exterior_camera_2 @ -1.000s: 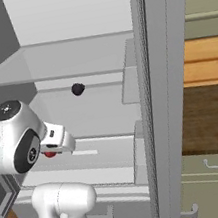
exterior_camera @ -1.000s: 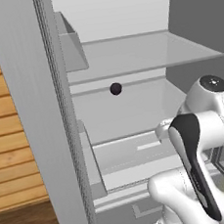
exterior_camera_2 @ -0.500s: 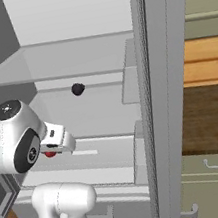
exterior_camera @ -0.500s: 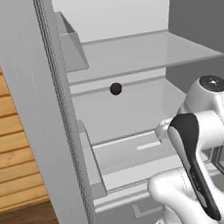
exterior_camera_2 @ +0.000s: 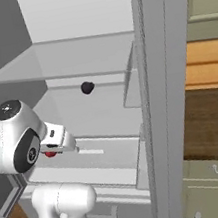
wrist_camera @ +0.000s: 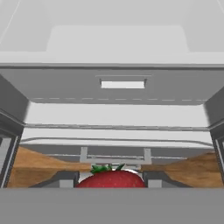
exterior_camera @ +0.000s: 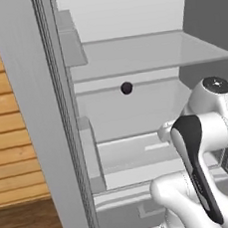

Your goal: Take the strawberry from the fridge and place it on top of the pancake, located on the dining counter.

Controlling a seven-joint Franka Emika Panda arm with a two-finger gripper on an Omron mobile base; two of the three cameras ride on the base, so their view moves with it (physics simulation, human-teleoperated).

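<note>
Strawberry (wrist_camera: 113, 179) pinched between closed fingers (wrist_camera: 65, 178) in front of the fridge: best lifted slightly, drawn straight back past the door edge, grip kept firm, clear of dark fruit (exterior_camera: 126, 88) above.

The bright red strawberry (wrist_camera: 112, 178) with its green leaves is cut off along its lower half by the hand view's bottom, so where the dark fingertips (wrist_camera: 65, 179) meet it cannot be told. In the right base view only a red sliver (exterior_camera_2: 50, 154) shows, behind the white gripper (exterior_camera_2: 61, 142).
</note>
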